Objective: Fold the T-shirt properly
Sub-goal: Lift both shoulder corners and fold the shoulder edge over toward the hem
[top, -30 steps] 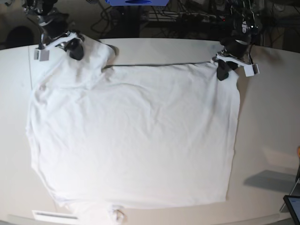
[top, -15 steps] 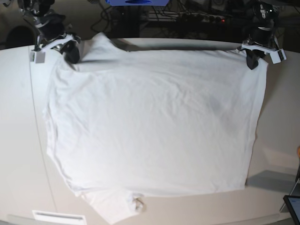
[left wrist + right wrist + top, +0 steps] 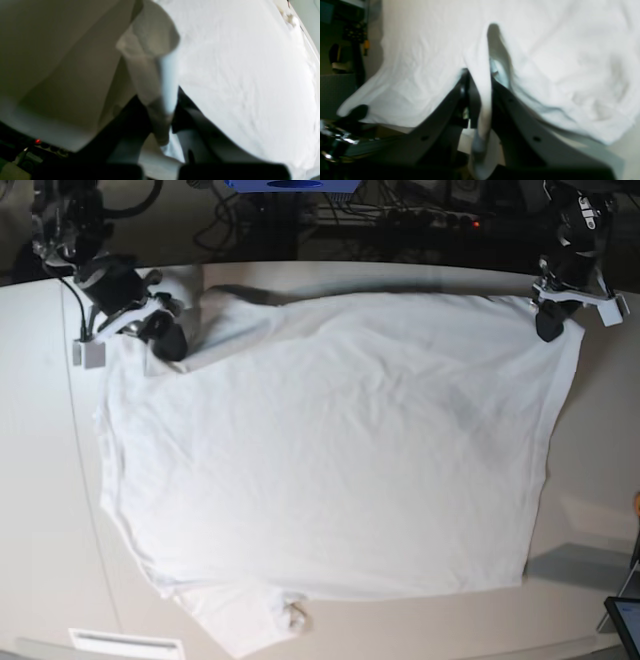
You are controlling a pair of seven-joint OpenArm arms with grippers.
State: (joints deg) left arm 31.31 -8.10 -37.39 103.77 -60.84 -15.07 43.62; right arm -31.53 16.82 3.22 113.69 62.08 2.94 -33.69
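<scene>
In the left wrist view, a bunched, blurred fold of the plain white soft cotton T-shirt (image 3: 245, 75) is seen pinched between the 2 dark fingers of the left gripper (image 3: 163, 117), which are pressed together on the cloth; the broad body of the garment is spread out to the right, and the smooth off-white tabletop (image 3: 50, 50) is seen in shadow to the left, with a small red light (image 3: 37, 141) glowing at the lower left. In the right wrist view, a narrow ridge of the same fabric is clamped between the 2 dark fingers of the right gripper (image 3: 480, 100), whose jaws are closed on it; the cloth is drawn up into a tented crease above the fingertips and spreads out to both sides, with dark equipment visible along the left edge. In the base view, the T-shirt is laid across the middle of the tabletop, mostly flat with light wrinkles. Its far corner on the view's left is held by the right gripper (image 3: 165, 335), where the fabric is bunched. Its far corner on the view's right is held by the left gripper (image 3: 549, 322). A sleeve is seen at the near edge, close to the table's rim.
</scene>
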